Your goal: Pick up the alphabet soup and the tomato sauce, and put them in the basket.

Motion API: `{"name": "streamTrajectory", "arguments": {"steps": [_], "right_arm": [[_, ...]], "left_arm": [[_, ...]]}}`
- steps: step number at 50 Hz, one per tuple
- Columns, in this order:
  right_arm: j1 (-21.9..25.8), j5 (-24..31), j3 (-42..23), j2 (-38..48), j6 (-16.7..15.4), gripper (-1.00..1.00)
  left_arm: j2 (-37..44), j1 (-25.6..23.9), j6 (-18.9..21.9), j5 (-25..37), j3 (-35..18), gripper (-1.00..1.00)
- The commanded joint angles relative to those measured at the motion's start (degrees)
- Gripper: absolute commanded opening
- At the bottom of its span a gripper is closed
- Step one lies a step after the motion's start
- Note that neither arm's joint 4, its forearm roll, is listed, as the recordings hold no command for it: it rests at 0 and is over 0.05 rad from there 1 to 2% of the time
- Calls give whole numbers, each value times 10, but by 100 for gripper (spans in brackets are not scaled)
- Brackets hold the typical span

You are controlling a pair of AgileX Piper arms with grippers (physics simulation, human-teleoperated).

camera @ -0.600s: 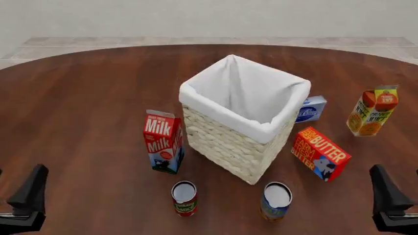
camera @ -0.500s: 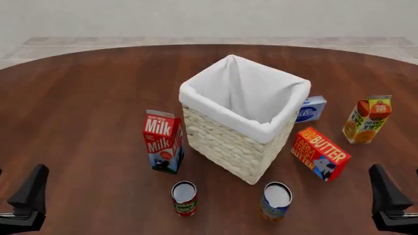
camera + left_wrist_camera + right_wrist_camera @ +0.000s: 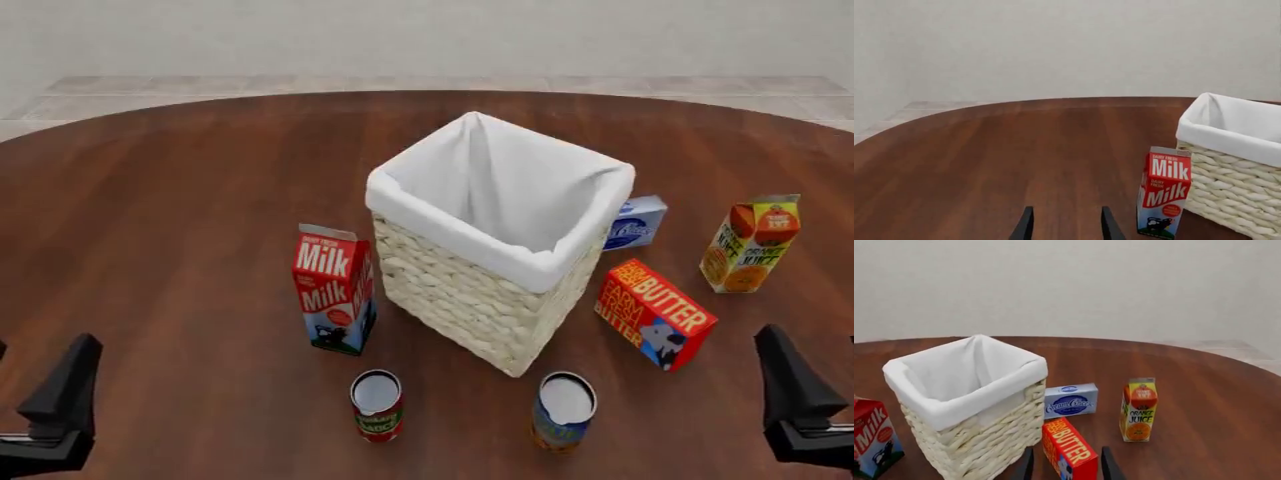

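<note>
Wicker basket (image 3: 497, 262) holds neither can: no step begun. Left claw (image 3: 1066, 227) and right claw (image 3: 1064, 465) stand parted, empty. Tomato sauce (image 3: 376, 404) sits ahead-right of my left claw, alphabet soup (image 3: 565, 410) ahead-left of my right. Next: descend over each.

Two cans (image 3: 376, 404) (image 3: 565, 409), two cartons (image 3: 332, 289) (image 3: 751, 243), two boxes (image 3: 653, 313) (image 3: 635, 221), one basket (image 3: 470, 291).

We see the cream wicker basket (image 3: 497, 262), white-lined, standing open at the table's middle. Near its front corner, the tomato sauce (image 3: 376, 405) and alphabet soup (image 3: 563, 410) stand upright, apart.
</note>
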Motion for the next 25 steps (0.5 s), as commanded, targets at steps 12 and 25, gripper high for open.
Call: {"name": "streamTrajectory", "arguments": {"steps": [12, 25], "right_arm": [[45, 95, -137, 37, -22, 100], [98, 149, -210, 69, -54, 100]], "left_arm": [[-7, -3, 3, 8, -1, 100], [-8, -5, 3, 10, 0, 100]]}}
